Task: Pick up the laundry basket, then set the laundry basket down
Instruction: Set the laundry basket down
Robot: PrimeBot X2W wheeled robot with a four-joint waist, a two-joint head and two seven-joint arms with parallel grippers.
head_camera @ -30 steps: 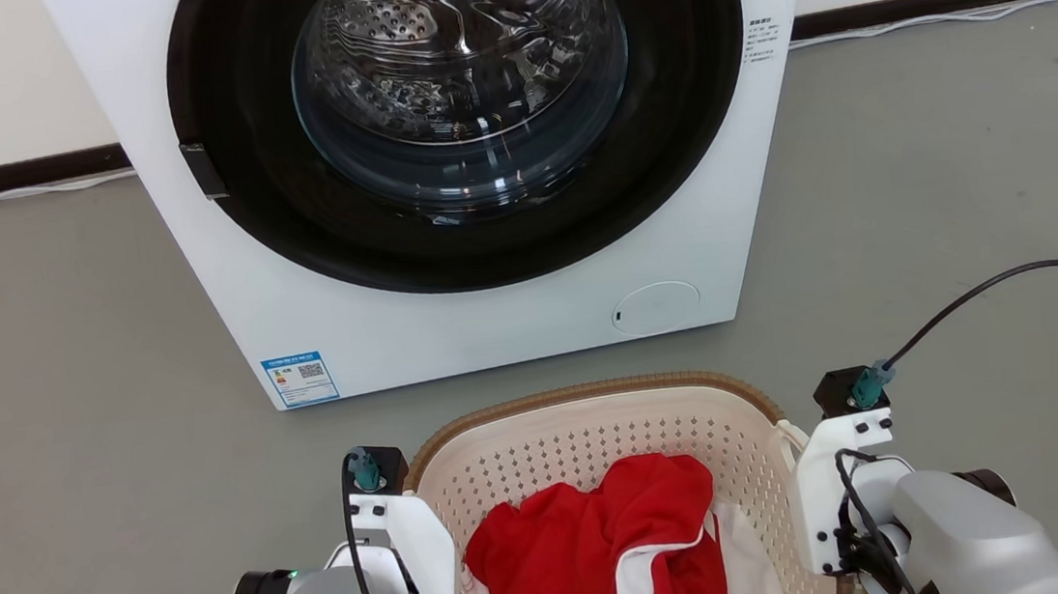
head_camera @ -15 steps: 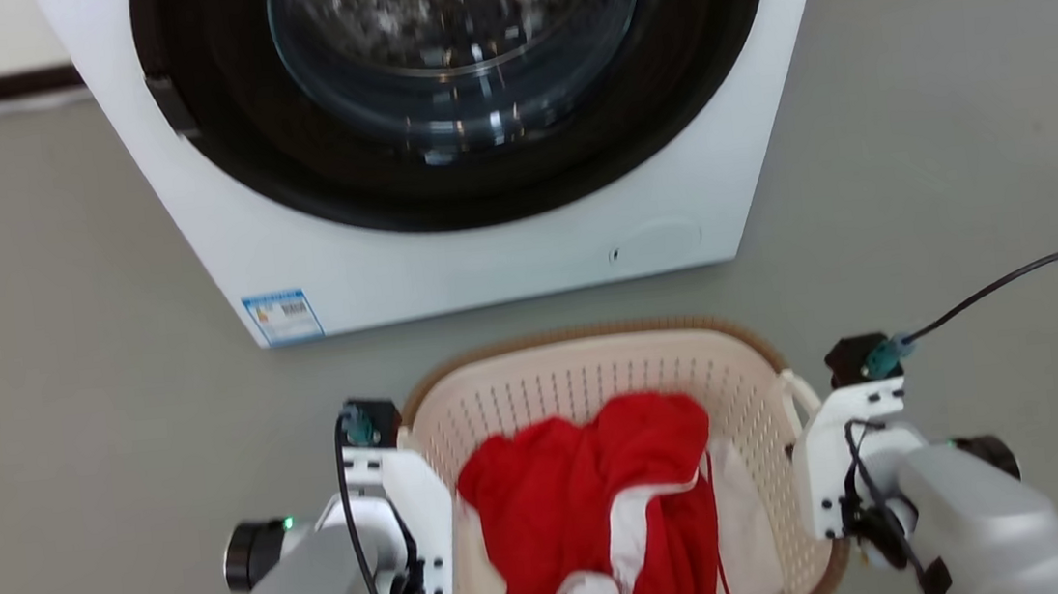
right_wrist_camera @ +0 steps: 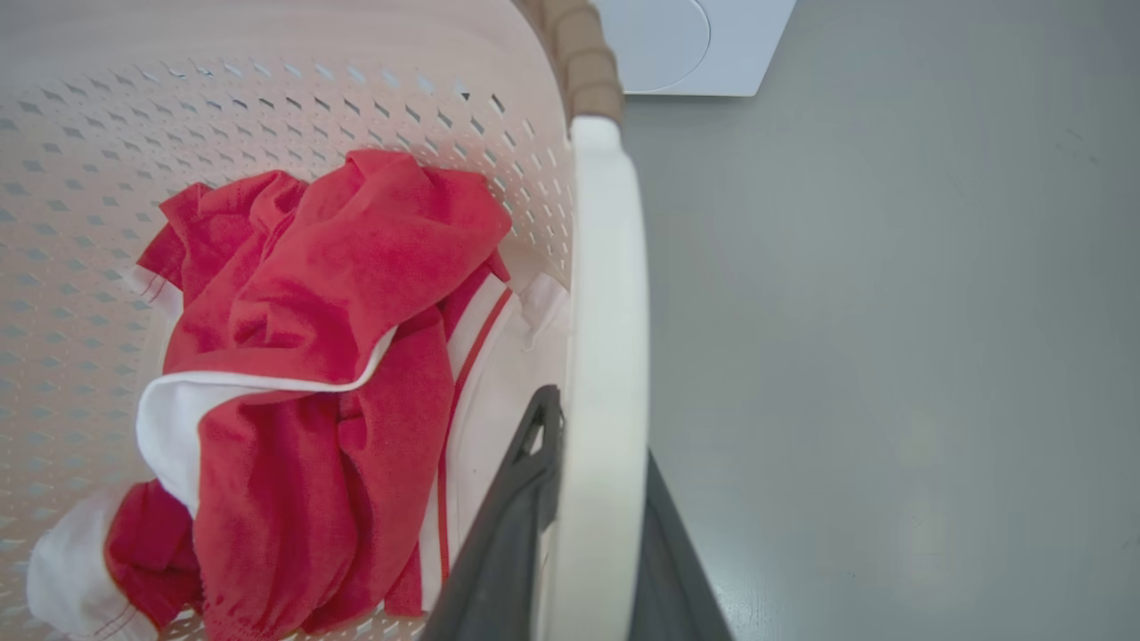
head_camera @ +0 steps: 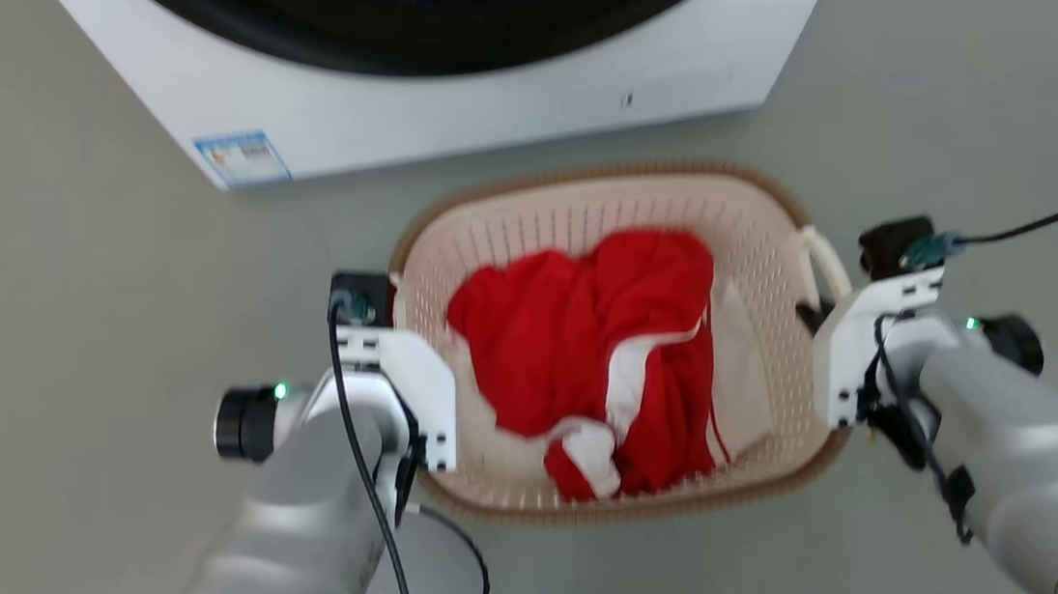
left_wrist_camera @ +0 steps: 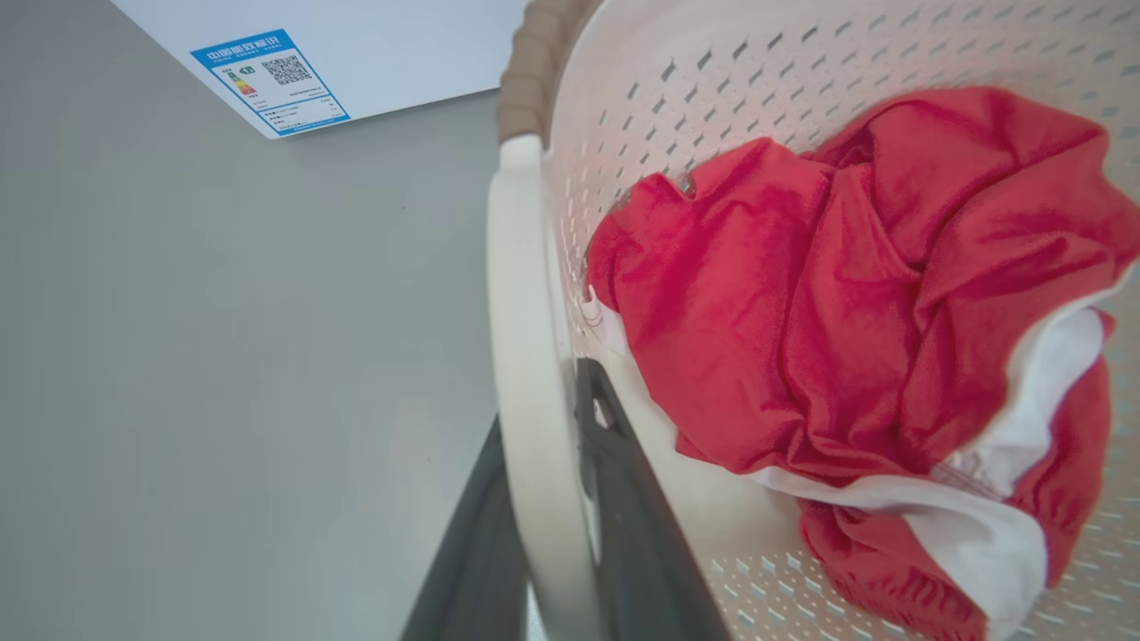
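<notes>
While the two arms flank it, the laundry basket [head_camera: 595,177] lies just in front of the washer [head_camera: 472,108], above the grey floor [head_camera: 52,285]. Whether its base rests on that floor or hangs clear of it cannot be told from these views. Its long sides run across the head view. The brown rim nearest the washer is close to the machine's white front panel but apart from it. A blue label [head_camera: 242,158] sits at the lower left corner of that panel.

The left gripper [left_wrist_camera: 543,401] is closed narrowly on the left handle [left_wrist_camera: 525,312]. In the left wrist view one dark finger lies outside the white handle and the other on the inner side, both pressed against it. The right gripper [right_wrist_camera: 597,427] grips the right handle [right_wrist_camera: 606,267] the same way, one finger on the inner side by the cloth and one outside over the floor, with the handle clamped between them.

Inside the basket a crumpled red garment [head_camera: 590,330] with white trim covers most of the bottom, heaped toward the middle and the side nearest the robot. A white cloth [head_camera: 739,364] lies under it against the right wall, just beside the inner finger of the right gripper. A black cable [head_camera: 1046,218] runs off to the right from the right wrist.
</notes>
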